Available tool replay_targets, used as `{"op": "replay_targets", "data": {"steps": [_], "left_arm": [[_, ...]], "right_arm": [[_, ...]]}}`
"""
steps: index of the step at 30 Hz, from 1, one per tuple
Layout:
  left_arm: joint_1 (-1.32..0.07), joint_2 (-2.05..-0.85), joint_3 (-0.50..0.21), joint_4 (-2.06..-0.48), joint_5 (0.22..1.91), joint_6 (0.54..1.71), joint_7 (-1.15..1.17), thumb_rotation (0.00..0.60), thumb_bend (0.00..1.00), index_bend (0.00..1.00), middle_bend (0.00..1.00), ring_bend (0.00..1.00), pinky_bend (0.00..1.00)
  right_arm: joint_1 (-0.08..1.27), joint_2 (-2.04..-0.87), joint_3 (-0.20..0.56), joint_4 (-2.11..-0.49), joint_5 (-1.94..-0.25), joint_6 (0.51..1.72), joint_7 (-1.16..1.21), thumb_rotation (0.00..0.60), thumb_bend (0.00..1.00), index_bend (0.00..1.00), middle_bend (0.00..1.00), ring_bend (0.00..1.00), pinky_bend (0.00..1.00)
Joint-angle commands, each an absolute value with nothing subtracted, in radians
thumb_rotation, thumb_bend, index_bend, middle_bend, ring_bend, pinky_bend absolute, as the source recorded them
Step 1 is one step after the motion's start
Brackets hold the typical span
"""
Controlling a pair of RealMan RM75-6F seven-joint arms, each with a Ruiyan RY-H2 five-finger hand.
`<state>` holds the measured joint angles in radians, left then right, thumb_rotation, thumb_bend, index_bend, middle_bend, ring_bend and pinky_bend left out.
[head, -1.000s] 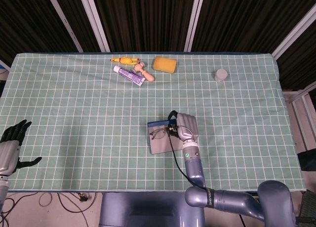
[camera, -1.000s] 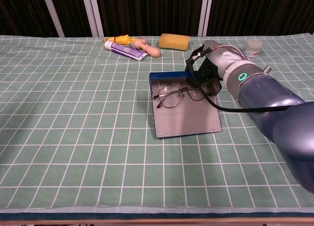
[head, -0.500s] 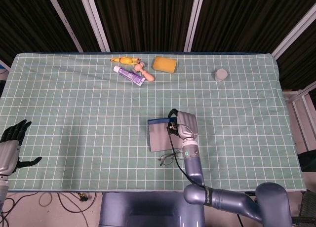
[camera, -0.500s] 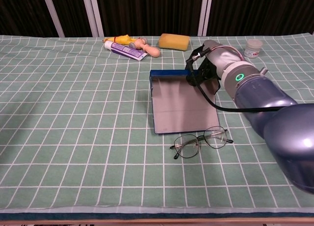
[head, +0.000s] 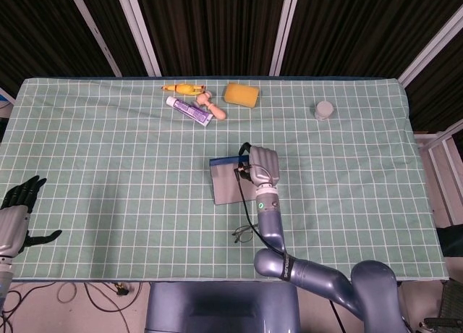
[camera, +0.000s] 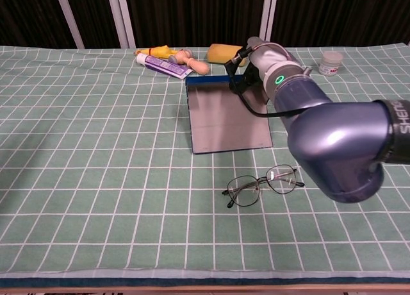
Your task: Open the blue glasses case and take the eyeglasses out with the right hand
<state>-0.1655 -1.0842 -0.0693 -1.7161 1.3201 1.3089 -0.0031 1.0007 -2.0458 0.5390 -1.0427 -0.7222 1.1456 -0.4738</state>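
The blue glasses case (head: 230, 184) (camera: 224, 115) lies open at mid table, its grey inside bare. The eyeglasses (head: 247, 233) (camera: 262, 184) lie on the cloth just in front of the case, free of any hand. My right hand (head: 262, 166) (camera: 264, 63) sits at the case's far right corner, with its dark fingers (camera: 240, 77) curled over the blue rim. My left hand (head: 19, 206) hangs off the table's near left edge with fingers apart and nothing in it; the chest view does not show it.
Along the far edge lie a yellow sponge (head: 241, 94) (camera: 227, 53), a purple-and-white tube (head: 189, 110) (camera: 165, 64), a yellow toy (head: 182, 89) and a wooden piece (head: 213, 108). A small white jar (head: 325, 110) (camera: 332, 63) stands at the far right.
The eyeglasses left the case and landed on the cloth in front of the case. The hand and the case then shifted together to the left and away from me.
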Motion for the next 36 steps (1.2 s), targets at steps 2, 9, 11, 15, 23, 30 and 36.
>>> {"op": "replay_targets", "data": {"steps": [2, 9, 11, 15, 23, 30, 36], "left_arm": [[-0.164, -1.084, -0.068, -1.716, 1.324, 1.313, -0.004, 0.6, 0.0, 0.0, 0.0, 0.0, 0.0], [-0.164, -1.087, -0.066, -1.714, 1.333, 1.318, -0.001, 0.6, 0.0, 0.0, 0.0, 0.0, 0.0], [-0.162, -1.087, -0.064, -1.712, 1.338, 1.322, 0.0, 0.6, 0.0, 0.0, 0.0, 0.0, 0.0], [-0.162, -1.091, -0.063, -1.706, 1.346, 1.327, 0.005, 0.6, 0.0, 0.0, 0.0, 0.0, 0.0], [-0.163, -1.099, -0.054, -1.695, 1.377, 1.338, 0.02, 0.6, 0.0, 0.0, 0.0, 0.0, 0.0], [-0.161, -1.104, -0.04, -1.671, 1.426, 1.359, 0.031, 0.6, 0.0, 0.0, 0.0, 0.0, 0.0], [-0.158, -1.114, -0.026, -1.648, 1.465, 1.378, 0.069, 0.6, 0.0, 0.0, 0.0, 0.0, 0.0]], "right_arm": [[1.054, -2.081, 0.58, -0.959, -0.699, 1.108, -0.499, 0.6, 0.39, 0.21, 0.89, 0.97, 1.0], [1.017, -2.046, 0.564, -1.044, -0.703, 1.146, -0.535, 0.6, 0.36, 0.0, 0.89, 0.97, 1.0], [0.991, -2.02, 0.547, -1.102, -0.711, 1.166, -0.547, 0.6, 0.36, 0.0, 0.89, 0.96, 1.0], [0.912, -1.936, 0.487, -1.259, -0.739, 1.209, -0.575, 0.6, 0.35, 0.0, 0.87, 0.95, 0.99], [0.701, -1.654, 0.281, -1.628, -0.899, 1.335, -0.609, 0.6, 0.34, 0.0, 0.54, 0.66, 0.65], [0.53, -1.394, 0.125, -1.861, -0.998, 1.43, -0.599, 0.6, 0.2, 0.0, 0.03, 0.04, 0.29], [0.384, -1.22, 0.006, -1.945, -1.11, 1.508, -0.494, 0.6, 0.06, 0.0, 0.0, 0.0, 0.24]]}}
